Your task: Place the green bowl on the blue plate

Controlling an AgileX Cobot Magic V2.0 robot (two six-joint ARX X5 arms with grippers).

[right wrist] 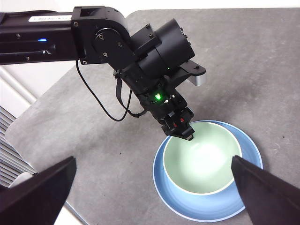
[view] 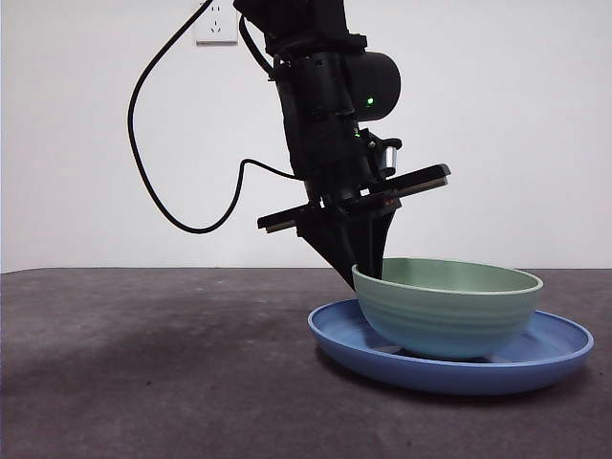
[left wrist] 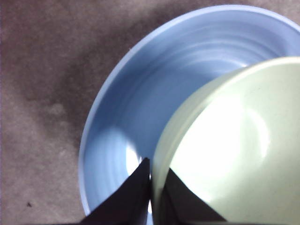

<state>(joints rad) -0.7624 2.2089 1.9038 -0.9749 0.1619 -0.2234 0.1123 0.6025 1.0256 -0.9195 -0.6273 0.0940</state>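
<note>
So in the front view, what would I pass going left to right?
Black cable → wall socket → left gripper, its jaws clamped on the bowl's rim → green bowl → far edge of the blue plate.

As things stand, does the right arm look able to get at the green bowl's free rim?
Probably yes. The right gripper hangs open above, and the green bowl sits in the blue plate; only the left gripper occupies one edge of the rim.
</note>
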